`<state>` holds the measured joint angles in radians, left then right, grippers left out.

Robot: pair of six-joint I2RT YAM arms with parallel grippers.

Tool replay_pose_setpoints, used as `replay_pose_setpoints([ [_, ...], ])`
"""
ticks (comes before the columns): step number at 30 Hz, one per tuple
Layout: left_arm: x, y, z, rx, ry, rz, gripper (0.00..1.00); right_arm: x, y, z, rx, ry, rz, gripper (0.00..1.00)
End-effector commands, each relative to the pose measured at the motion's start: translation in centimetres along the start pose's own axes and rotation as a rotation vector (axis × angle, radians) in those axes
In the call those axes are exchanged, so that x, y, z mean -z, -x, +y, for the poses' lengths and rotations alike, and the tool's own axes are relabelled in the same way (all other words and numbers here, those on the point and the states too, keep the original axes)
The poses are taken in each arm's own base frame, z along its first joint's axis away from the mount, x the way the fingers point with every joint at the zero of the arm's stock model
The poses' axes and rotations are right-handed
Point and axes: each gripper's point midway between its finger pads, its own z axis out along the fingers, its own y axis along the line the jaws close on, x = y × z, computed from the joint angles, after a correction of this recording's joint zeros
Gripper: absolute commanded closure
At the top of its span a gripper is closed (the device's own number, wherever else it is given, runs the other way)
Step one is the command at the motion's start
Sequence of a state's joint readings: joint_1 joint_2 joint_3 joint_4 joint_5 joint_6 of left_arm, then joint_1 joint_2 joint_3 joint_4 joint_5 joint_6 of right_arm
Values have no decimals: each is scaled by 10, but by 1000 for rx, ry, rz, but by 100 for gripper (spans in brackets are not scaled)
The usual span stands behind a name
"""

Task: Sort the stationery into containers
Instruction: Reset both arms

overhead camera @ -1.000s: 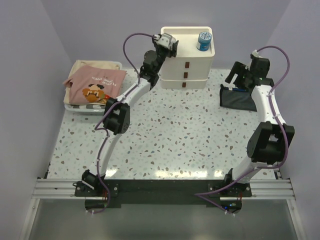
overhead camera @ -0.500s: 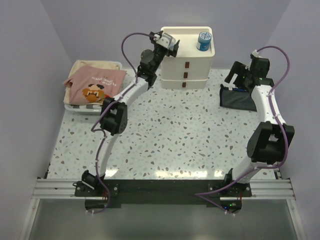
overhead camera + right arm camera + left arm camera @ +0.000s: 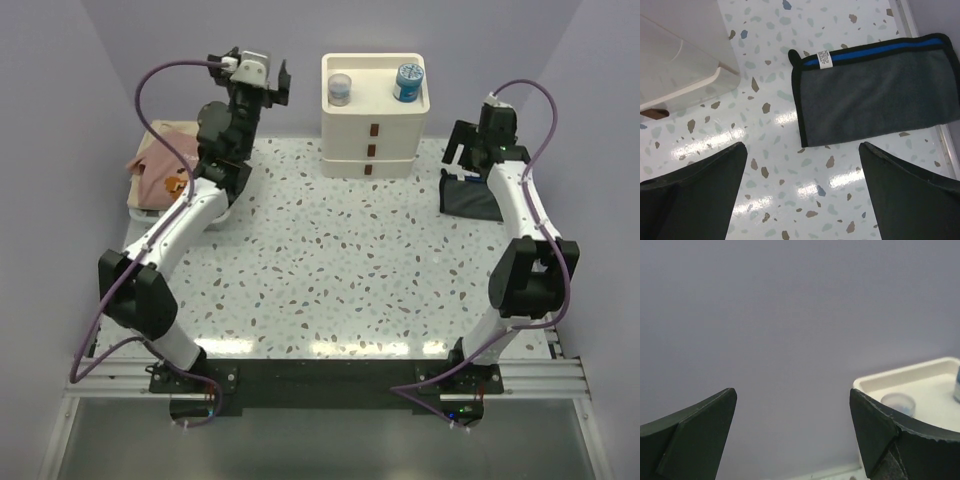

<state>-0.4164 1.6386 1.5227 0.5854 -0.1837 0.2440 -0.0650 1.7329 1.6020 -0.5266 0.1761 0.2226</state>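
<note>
1. Containers in view: a clear tub (image 3: 341,90) and a blue jar (image 3: 408,82) stand apart on the tray-like top of the cream drawer unit (image 3: 375,130).
2. Left gripper (image 3: 792,392) hangs raised to the left of the unit, fingers spread wide, holding nothing.
3. Right gripper (image 3: 801,150) hovers over the table (image 3: 790,210) near the flat dark pouch (image 3: 875,95), fingers wide apart and holding nothing.

**Camera layout: one overhead view, two wrist views.**
Top external looks down and forward from high over the near edge of the speckled table (image 3: 340,270), taking in all of it. Left wrist, raised, faces almost level at the purple back wall (image 3: 790,315), with the tray top of the cream drawer unit (image 3: 900,376) at lower right. Right wrist looks down from close above the tabletop at the dark grey zip pouch (image 3: 875,95) and a corner of that unit, which all three views share.
</note>
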Motion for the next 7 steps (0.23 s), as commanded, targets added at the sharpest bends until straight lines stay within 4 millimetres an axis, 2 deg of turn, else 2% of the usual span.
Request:
replay_pose_setpoints([
  [1, 51, -118, 16, -50, 33, 376, 0, 23, 23, -1, 18, -46, -83, 1],
  [2, 55, -114, 17, -66, 22, 366, 0, 26, 21, 4, 24, -22, -83, 1],
  [3, 60, -120, 16, -71, 17, 380, 0, 28, 22, 5, 33, -13, -94, 1],
  [4, 60, -121, 15, -70, 16, 383, 0, 35, 28, 8, 41, 13, -125, 1],
  [5, 61, -122, 15, -63, 18, 386, 0, 34, 22, 11, 62, 39, -114, 1],
  [7, 59, -119, 15, -48, 23, 369, 0, 44, 26, 13, 71, 48, -136, 1],
])
